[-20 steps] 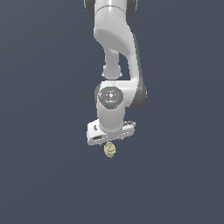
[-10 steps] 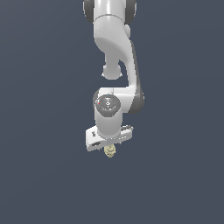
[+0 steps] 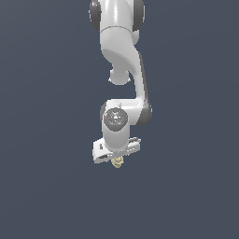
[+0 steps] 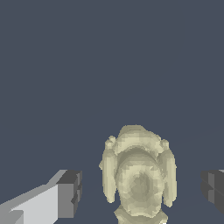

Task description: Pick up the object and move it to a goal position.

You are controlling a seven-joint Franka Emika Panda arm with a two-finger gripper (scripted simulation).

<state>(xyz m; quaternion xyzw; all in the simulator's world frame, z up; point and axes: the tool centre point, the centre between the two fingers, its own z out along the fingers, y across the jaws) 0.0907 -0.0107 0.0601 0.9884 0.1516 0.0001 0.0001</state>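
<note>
The object [image 4: 139, 177] is a small pale yellow-beige lumpy item with darker mottling. In the wrist view it lies between the two dark fingertips [image 4: 70, 194], with a clear gap on each side. My gripper [image 4: 142, 192] is open and straddles it without touching it. In the exterior view the white gripper [image 3: 116, 158] hangs straight down from the arm. Only the object's lower part [image 3: 117, 163] shows beneath the hand; the rest is hidden by the gripper.
A plain dark grey-blue surface [image 3: 186, 196] fills both views. No other objects, containers or edges show.
The gripper has come down over the object, which has stayed in place. Less of the object shows beneath the hand now. The arm's upper links have shifted.
</note>
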